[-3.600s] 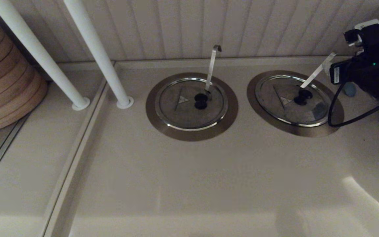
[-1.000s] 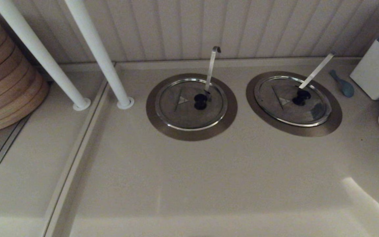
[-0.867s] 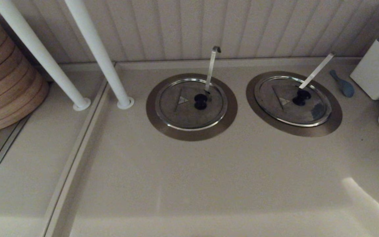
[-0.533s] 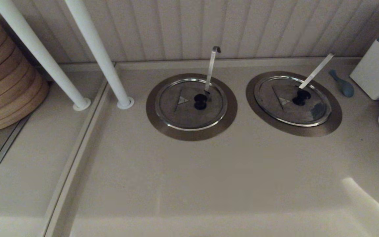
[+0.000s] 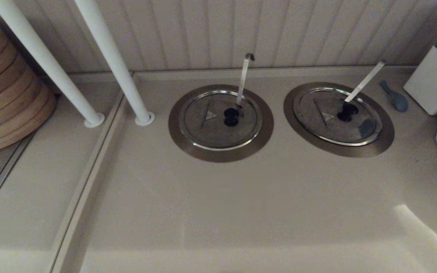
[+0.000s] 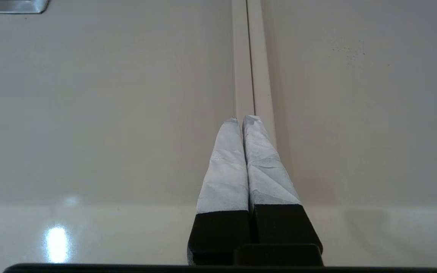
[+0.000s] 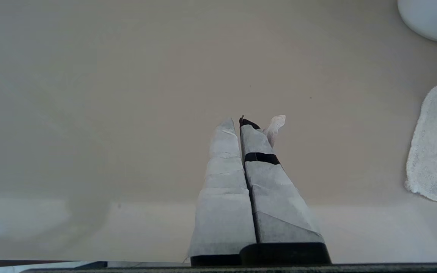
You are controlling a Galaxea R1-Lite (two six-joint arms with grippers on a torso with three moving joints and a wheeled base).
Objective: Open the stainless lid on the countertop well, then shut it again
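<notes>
A: Head view first. Neither arm shows. The stainless lid [image 5: 338,116] lies flat and seated on the countertop well [image 5: 387,138], on the robot's right side, toward the back wall. Black centre knob [image 5: 347,112] near mid-lid, bluish patch toward the near right rim. A straight ladle handle [image 5: 364,81] rises from beside the knob and leans back and to the right.

B: And the twin?

A: The other lid [image 5: 220,119], with its hook-tipped handle [image 5: 244,77], sits to its left, apart. Not ours.

B: Left wrist view?

A: The left gripper [image 6: 241,118] has both taped fingers pressed together, nothing between them. It hangs over bare counter [image 6: 89,113], tips above a raised seam strip [image 6: 249,57]. No lid or well in this view.

B: Right wrist view?

A: The right gripper [image 7: 237,121] is likewise closed tip to tip and empty, with a loose flap of tape at one tip. Bare counter below, a white cloth [image 7: 436,144] off to one side, a white rounded vessel [image 7: 431,17] at a corner. No lid here either.

B: So which arm?

A: My judgement: the right one, since the lid lies on that side, forward of it. The knob is the hold, and the leaning handle crowds its far right side, so an approach from the near side looks cleaner.

B: What does each view add?

A: Only the head view places the lid; only the wrist views show the fingers.
</notes>
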